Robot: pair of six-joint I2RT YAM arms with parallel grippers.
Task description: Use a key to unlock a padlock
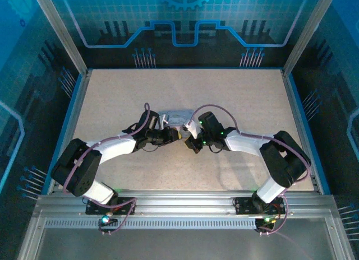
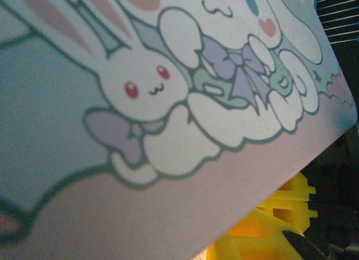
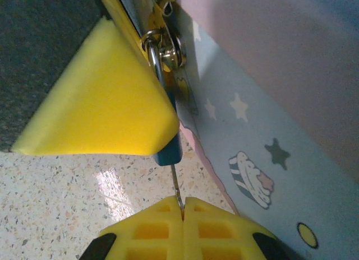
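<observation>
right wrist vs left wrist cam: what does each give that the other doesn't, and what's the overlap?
Right wrist: the padlock, blue body hanging by its silvery shackle at the clasp of the tin; the key, its thin shaft meeting the padlock's underside, pinched in the shut right end effector; speckled table. Left wrist: the tin's printed face, a white bunny with a lilac bow. Both: the tin close up and yellow fingers.

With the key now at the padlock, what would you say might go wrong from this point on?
The right pincer pinches the thin key by its very end, so twisting may let it slip or bend. The padlock is hooked to the tin by its shackle, so it might swivel with the key rather than unlock; I cannot tell whether the yellow finger beside it steadies it.
</observation>
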